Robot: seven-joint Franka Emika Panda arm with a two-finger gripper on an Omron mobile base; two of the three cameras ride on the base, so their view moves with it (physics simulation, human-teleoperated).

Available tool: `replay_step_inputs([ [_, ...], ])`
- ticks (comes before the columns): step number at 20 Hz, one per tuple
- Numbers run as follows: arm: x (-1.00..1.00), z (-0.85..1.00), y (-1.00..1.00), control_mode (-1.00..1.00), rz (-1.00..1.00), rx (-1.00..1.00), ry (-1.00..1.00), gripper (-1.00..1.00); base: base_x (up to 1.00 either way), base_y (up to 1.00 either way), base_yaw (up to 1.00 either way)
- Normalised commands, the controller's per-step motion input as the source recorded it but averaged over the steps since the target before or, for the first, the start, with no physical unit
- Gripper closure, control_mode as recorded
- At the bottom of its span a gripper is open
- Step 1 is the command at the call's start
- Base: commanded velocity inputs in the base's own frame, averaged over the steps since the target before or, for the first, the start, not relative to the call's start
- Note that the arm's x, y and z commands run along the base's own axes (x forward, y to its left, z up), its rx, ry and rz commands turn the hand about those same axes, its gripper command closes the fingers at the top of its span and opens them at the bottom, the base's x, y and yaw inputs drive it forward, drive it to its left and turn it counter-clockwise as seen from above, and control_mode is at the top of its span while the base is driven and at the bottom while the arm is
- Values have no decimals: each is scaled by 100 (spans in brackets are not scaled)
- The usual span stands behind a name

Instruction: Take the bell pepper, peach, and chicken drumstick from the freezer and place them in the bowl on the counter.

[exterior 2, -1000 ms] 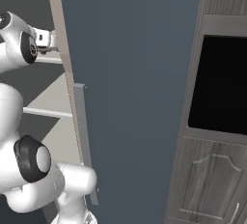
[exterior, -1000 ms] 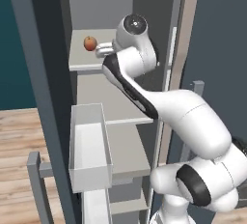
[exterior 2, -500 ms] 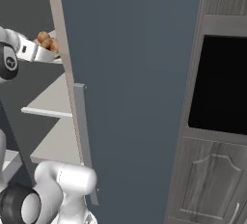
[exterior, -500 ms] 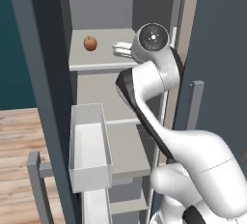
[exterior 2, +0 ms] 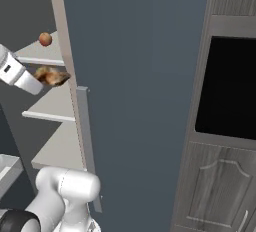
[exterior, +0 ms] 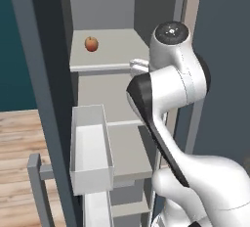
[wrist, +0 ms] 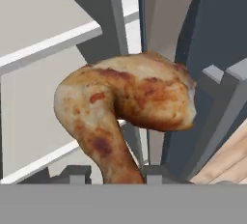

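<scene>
One drumstick (wrist: 126,109) sits clamped in the end effector (wrist: 110,174), meaty end pointing away. The peach (exterior: 91,43) lies deeper in the freezer (exterior: 102,84), on its upper shelf.

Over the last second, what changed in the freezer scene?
The arm swung back out from the shelf, carrying the golden-brown chicken drumstick in its gripper past the grey freezer edge. The round orange-pink peach stayed put on its shelf.

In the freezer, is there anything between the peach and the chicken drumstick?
No. In the right base view, the peach sits on a bare shelf; the drumstick, held in the hand, is just below the shelf's front edge.
</scene>
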Motion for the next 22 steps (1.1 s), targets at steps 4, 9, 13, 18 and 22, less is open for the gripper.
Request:
replay_step_inputs([
  [4,-95,-83,0,-100,-2,6,27,100,0,0,0],
  [9,-2,-5,-4,-100,0,0,1,100,0,0,0],
  [13,-17,-92,-82,-100,0,18,30,100,0,0,0],
  [18,0,-15,-55,-100,0,11,5,100,0,0,0],
  [22,0,-6,-38,-100,5,4,-4,100,0,0,0],
])
